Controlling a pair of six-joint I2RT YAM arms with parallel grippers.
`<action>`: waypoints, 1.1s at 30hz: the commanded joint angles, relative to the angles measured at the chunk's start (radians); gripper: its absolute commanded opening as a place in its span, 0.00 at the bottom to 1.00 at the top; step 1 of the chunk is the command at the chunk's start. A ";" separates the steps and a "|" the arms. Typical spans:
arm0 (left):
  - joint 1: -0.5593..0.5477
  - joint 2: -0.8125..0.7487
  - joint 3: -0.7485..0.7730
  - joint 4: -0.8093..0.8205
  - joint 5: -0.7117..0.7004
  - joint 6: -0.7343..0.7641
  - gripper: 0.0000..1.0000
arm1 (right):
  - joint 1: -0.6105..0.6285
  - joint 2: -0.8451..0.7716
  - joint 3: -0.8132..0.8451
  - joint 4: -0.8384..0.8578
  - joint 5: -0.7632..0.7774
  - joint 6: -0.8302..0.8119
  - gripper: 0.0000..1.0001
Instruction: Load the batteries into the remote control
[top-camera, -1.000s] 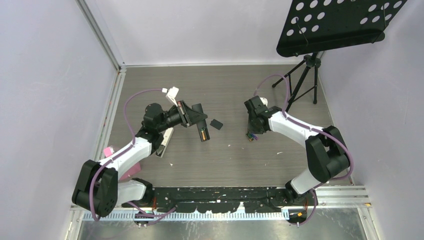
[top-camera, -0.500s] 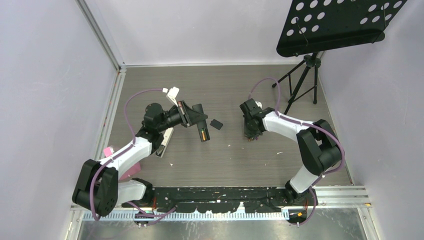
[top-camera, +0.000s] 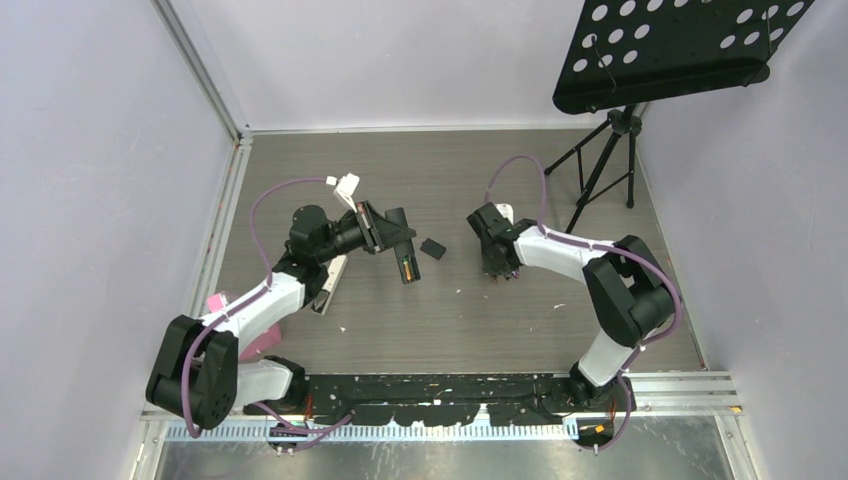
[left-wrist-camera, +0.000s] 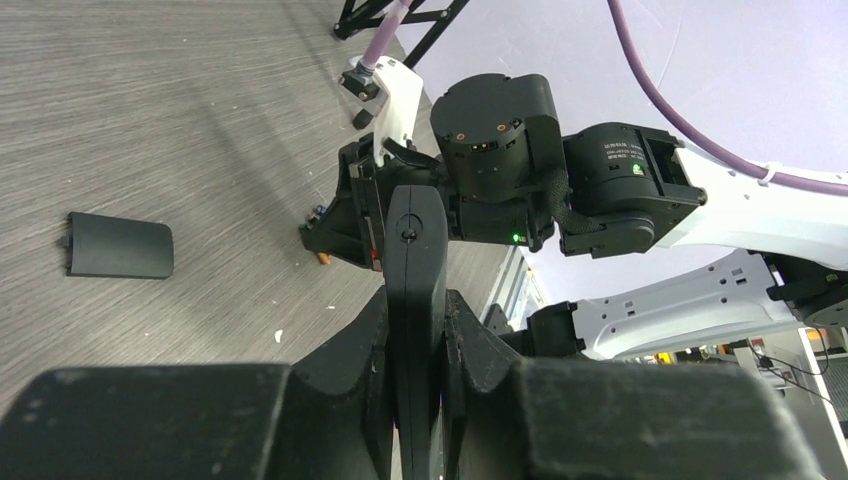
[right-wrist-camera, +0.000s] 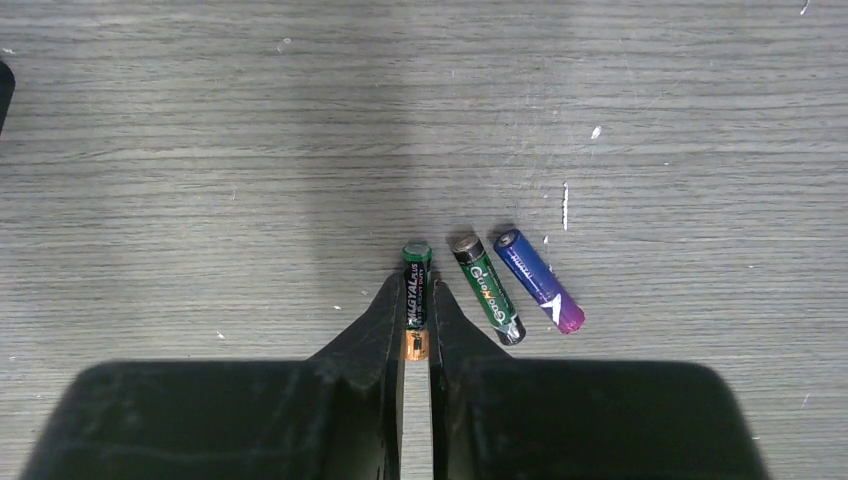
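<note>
Grey wood-grain table: my right gripper is clamped on a green-orange battery, two more cells lie just right of it, and my left gripper is clamped on the remote.

So a green-and-black cylindrical battery with an orange-gold band is being pinched between the fingers of the right gripper, flat on the grey wood-grain tabletop, green cap pointing away. Just to its right in the wrist view, a green-and-black battery with white lettering and a blue battery fading to purple are being shown lying flat, kinda slanted, nearly touching each other. Well apart, a slim black plastic remote control is being clamped edge-on in the left gripper, battery bay open with something orange inside.
</note>
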 joint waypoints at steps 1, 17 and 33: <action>0.005 -0.012 0.046 -0.019 -0.023 0.016 0.08 | 0.019 0.014 -0.015 -0.002 0.010 0.020 0.08; 0.005 -0.015 0.062 -0.113 -0.046 0.033 0.07 | 0.156 -0.607 -0.123 0.356 -0.539 -0.030 0.05; 0.005 -0.034 0.052 -0.052 -0.015 -0.032 0.06 | 0.381 -0.590 -0.062 0.344 -0.301 -0.163 0.05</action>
